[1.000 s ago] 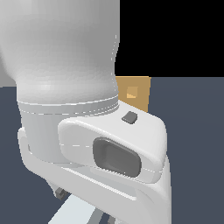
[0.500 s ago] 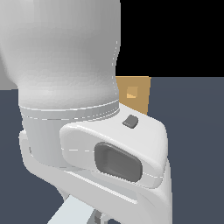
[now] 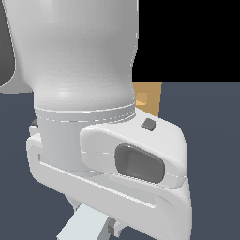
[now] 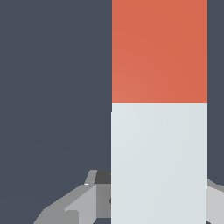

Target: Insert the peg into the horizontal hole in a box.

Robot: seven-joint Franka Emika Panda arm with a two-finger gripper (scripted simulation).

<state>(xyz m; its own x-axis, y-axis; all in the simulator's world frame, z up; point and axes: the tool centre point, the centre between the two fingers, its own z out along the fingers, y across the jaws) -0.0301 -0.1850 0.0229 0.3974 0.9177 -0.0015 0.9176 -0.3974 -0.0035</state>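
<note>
In the wrist view the peg (image 4: 159, 131) runs down the right half of the picture: a pale grey-white bar with a red-orange end (image 4: 159, 50). My gripper (image 4: 151, 194) straddles its white part, with a grey finger (image 4: 81, 201) against each side, shut on it. In the exterior view the white arm and hand hide most of the scene. A pale stretch of the peg (image 3: 79, 228) shows under the hand by a grey finger (image 3: 112, 228). Behind the arm a corner of the tan box (image 3: 153, 93) shows, with part of its hole (image 3: 140, 99) facing the camera.
The dark blue-grey floor (image 3: 211, 140) lies all around. The arm's wide white body (image 3: 79, 70) blocks the exterior view's left and middle. No other objects show.
The hand has shifted slightly towards the exterior view's right and a little up. The box has stayed put.
</note>
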